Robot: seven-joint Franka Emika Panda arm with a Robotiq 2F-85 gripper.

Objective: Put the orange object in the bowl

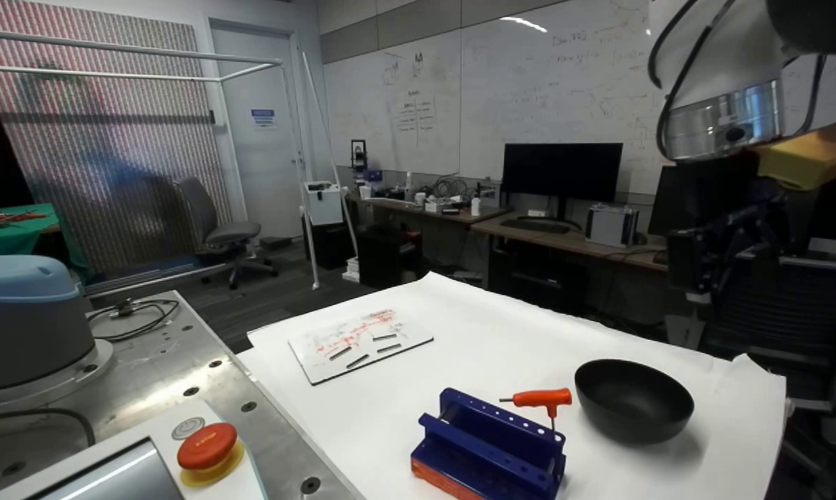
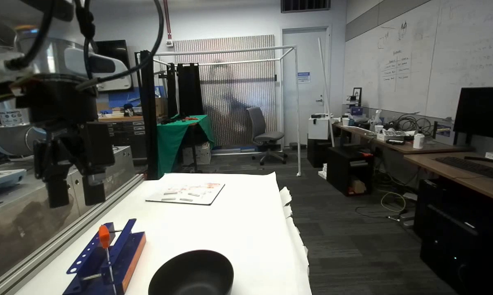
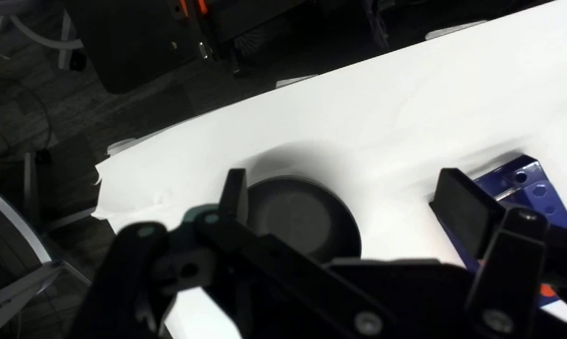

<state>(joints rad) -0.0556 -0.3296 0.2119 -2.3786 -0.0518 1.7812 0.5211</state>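
My pincer is spread; the orange tool stands at the blue rack, near the black bowl.

The gripper pointed down. Its two fingers were wide apart. The arm was above the gripper.

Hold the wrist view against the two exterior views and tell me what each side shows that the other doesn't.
Only the wrist view: a look down past the gripper, with one finger covering part of the black bowl.

Only the exterior views, both of them: the door, the small whiteboard bearing four strips, and the full orange T-handle. The wrist view has just an orange patch at the blue rack, too hidden to identify.

Shared: gripper, bowl, rack and white sheet.
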